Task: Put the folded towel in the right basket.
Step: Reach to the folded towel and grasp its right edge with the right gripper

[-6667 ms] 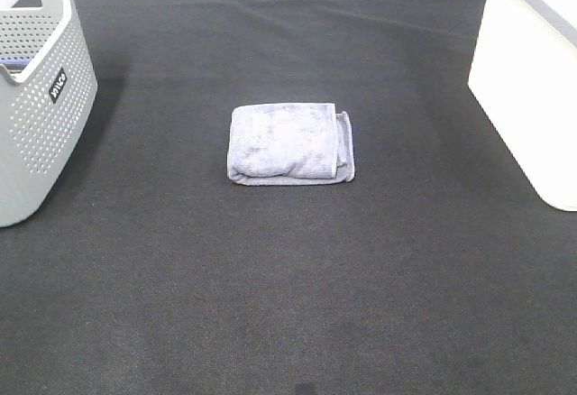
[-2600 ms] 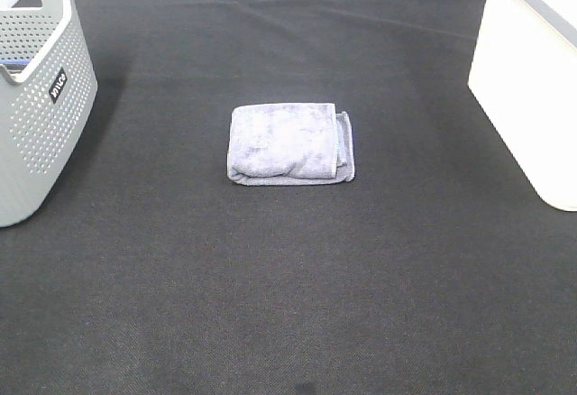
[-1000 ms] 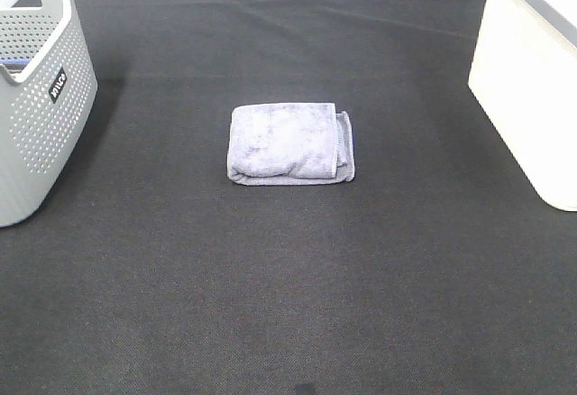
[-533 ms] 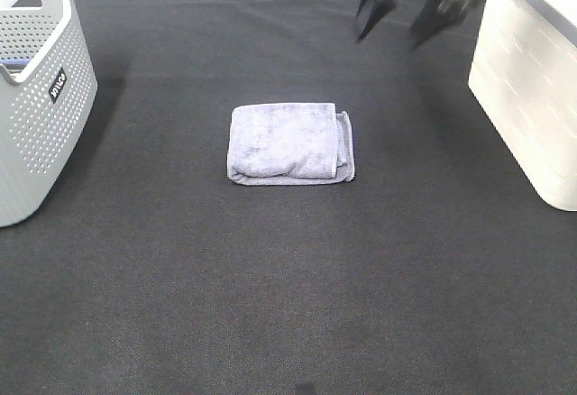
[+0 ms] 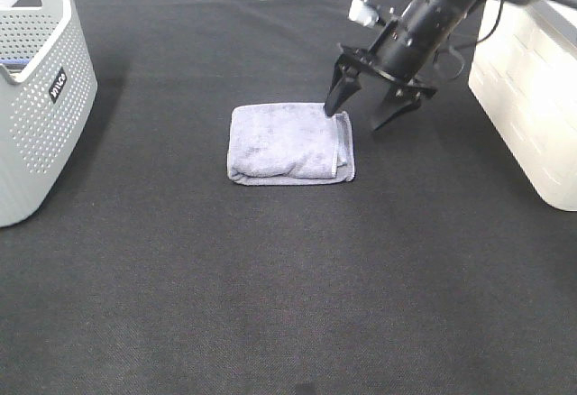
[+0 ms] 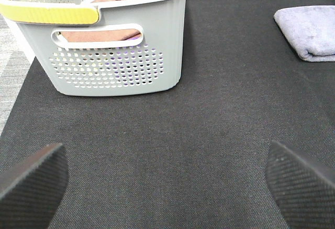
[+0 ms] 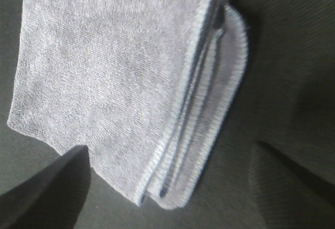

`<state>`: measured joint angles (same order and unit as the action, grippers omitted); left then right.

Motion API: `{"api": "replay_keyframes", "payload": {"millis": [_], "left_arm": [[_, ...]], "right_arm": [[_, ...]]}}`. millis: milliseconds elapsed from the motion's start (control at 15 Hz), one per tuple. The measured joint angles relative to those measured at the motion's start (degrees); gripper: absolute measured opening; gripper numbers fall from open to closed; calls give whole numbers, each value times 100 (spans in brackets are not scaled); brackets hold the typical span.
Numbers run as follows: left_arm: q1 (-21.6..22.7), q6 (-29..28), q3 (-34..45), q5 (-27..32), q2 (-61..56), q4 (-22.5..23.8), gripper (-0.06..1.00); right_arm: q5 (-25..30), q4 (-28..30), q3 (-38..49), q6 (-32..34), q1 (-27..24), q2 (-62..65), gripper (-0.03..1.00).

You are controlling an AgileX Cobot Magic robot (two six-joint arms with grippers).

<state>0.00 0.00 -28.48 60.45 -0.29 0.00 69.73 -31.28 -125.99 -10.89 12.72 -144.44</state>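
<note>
The folded grey-lilac towel lies flat on the black mat in the middle. My right gripper is open and hovers low over the towel's right, layered edge, one finger over the towel's far right corner and the other over the mat beside it. In the right wrist view the towel fills the frame between the open fingers, with the gripper not touching it. The right basket is white and stands at the right edge. My left gripper is open and empty; the towel lies far from it.
A grey perforated basket stands at the left edge. In the left wrist view that basket holds brown and blue cloths. The black mat covers the table.
My right arm has come in from the upper right and dropped to the towel's right edge, gripper open. The towel and both baskets have not moved.
</note>
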Motion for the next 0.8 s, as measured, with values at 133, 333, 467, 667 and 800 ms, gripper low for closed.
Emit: {"api": "replay_keyframes", "payload": {"millis": [133,333,467,667,800], "left_arm": [[0,0,0,0,0,0,97],[0,0,0,0,0,0,97],[0,0,0,0,0,0,97],[0,0,0,0,0,0,97],[0,0,0,0,0,0,97]], "right_arm": [[0,-149,-11,-29,0,-212,78],[0,-229,-11,-172,0,-355,78],[0,-447,-11,-218,0,-453,78],[6,-733,-57,-372,0,-573,77],[0,-905,-57,-544,29,-625,66]]}}
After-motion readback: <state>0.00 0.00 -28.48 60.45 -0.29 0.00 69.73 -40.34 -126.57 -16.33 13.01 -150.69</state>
